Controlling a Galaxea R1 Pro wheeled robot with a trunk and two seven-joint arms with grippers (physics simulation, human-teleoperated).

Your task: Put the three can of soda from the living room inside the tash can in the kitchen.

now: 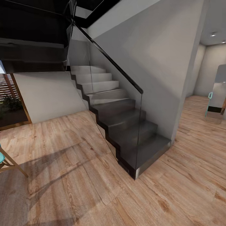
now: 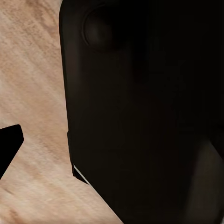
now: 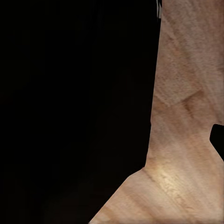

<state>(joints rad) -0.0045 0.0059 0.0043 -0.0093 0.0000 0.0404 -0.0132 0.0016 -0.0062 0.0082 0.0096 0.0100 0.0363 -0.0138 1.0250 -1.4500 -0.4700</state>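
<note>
Transit step: staircase (image 1: 126,125) at 12 o'clock, wood floor (image 1: 73,192); no cans sighted. Tool states: cannot tell. Next: steer onward.

Matte black casing (image 2: 140,116) in the left wrist view, smooth and rounded at the edges, with a shallow round dimple near one corner (a thin pale line marks its lower corner). Flat, featureless black bulk (image 3: 74,112) in the right wrist view, straight-edged, then angled. Small black wedge-shaped tips at each frame's margin.
</note>
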